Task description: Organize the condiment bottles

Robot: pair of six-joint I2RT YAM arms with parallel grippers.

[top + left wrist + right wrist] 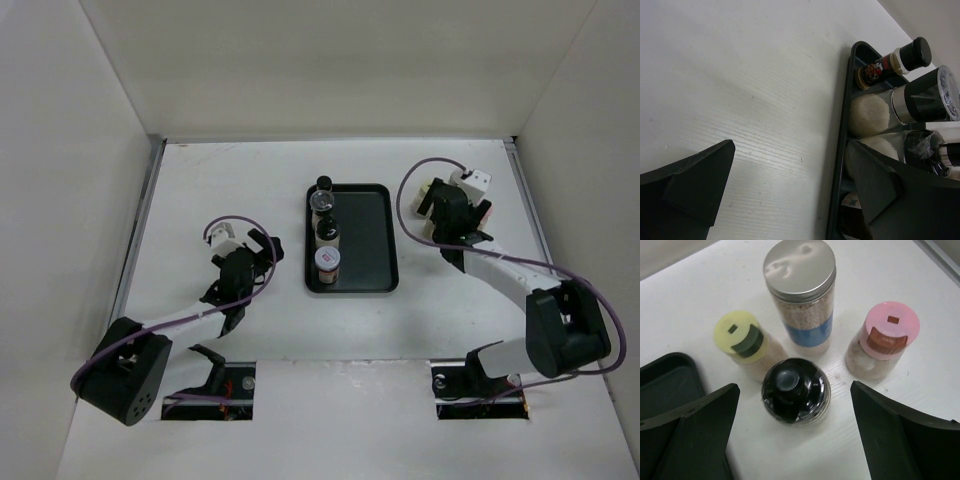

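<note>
There are eight condiment bottles in total, in two groups of four. Four stand in the black tray [375, 235], in one row along its left wall. From far to near they are a black-capped bottle [324, 184], a clear-capped bottle [321, 202], a dark-capped brown bottle [327, 232] and a white-capped jar [328, 263].

The other four stand on the white table [700, 285] just beside a corner of the tray, under the right gripper [794, 389]. They are a silver-lidded jar [800, 270], a yellow-capped shaker [737, 337], a pink-capped shaker [887, 330] and a black-topped bottle [796, 382].

All eight stand upright, with the long axis vertical and the caps up. Both grippers have their jaws spread wide and hold nothing. The left gripper [790, 145] is near the tray's left wall and does not touch it.
</note>
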